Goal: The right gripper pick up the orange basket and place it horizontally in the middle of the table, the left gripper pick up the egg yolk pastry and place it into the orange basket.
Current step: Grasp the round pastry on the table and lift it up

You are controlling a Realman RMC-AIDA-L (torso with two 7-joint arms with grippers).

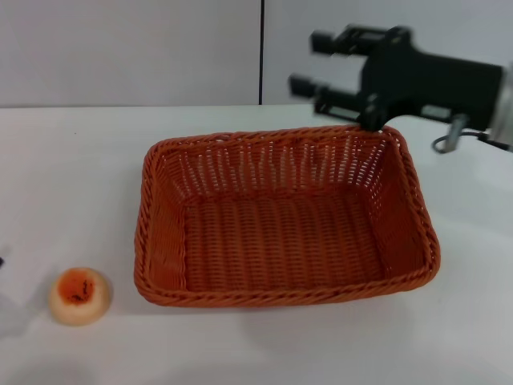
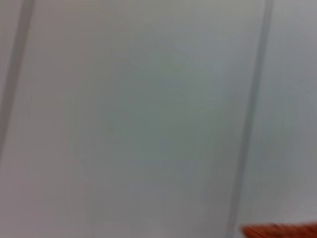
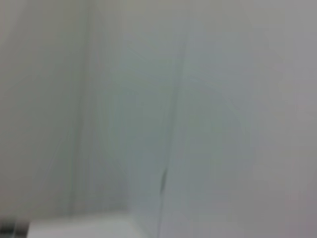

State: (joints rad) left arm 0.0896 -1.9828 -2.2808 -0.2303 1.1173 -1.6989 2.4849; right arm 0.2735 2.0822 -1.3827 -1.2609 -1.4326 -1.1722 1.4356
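Note:
The orange basket [image 1: 280, 233] lies flat and lengthwise across the middle of the white table [image 1: 465, 321], with nothing inside it. A blurred sliver of its rim [image 2: 280, 231] shows in the left wrist view. My right gripper [image 1: 304, 62] hangs open over the basket's far right corner, holding nothing. The egg yolk pastry [image 1: 78, 295], a cream bun with an orange-red top, sits on the table near the front left, clear of the basket. Of my left gripper only a dark sliver [image 1: 2, 261] shows at the left edge, a little beyond the pastry.
Grey wall panels with a dark vertical seam [image 1: 261, 48] stand behind the table. The right wrist view shows only the wall, a pale strip of the table [image 3: 74, 227] and something dark in the bottom left corner.

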